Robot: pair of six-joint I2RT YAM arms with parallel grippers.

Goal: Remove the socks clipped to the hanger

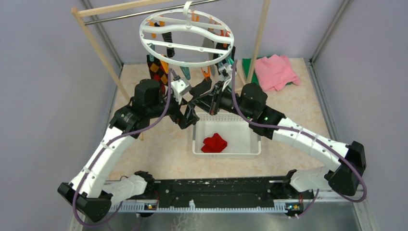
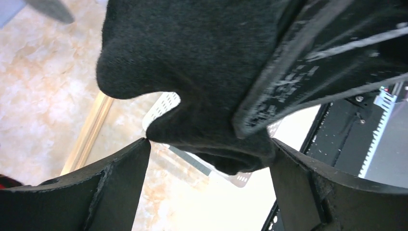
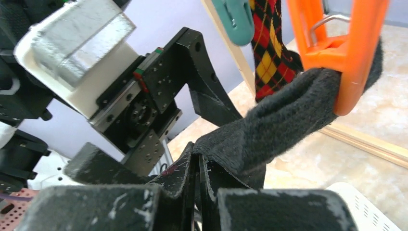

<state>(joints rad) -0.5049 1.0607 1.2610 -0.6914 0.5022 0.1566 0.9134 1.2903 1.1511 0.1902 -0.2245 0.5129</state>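
Top external view: the large round white plastic hanger [image 1: 142,31], with a wavy crossbar and a top hook, hangs at the far middle of the scene. It is up by the grey metal rod [image 1: 120,17] of the wooden-and-metal rack [image 1: 98,50], and both arms reach up beneath it.
Sock in hand: a fuzzy black fabric sock [image 3: 288,115] hangs under the near side of the ring, its upper end pinched in an orange plastic clip [image 3: 356,53].
Right gripper: the right gripper [image 3: 197,163] is closed flat on the black sock below that clip. The cloth is squeezed between its two fingers and runs from them up to the clip.
Left gripper: the left gripper [image 2: 209,144] stands spread wide and holds nothing. A loose fold of the black sock lies between its fingertips; whether the cloth touches them cannot be told.
Neighbouring sock: a red, black and yellow argyle sock [image 3: 267,48] hangs to the left of the black sock, with a teal plastic clip [image 3: 233,17] beside its upper part.
Sock off the hanger: a plain red sock [image 1: 214,143] lies crumpled in the white slotted plastic basket [image 1: 250,139]. The basket sits on the table nearer than the hanger, between the two arms.
Cloths: a pink folded cloth [image 1: 274,71] lies at the far right of the table. A green cloth [image 1: 248,65] is at its left edge, partly behind a wooden post.
Table: a beige marbled table top [image 1: 159,149] carries the basket and the cloths.
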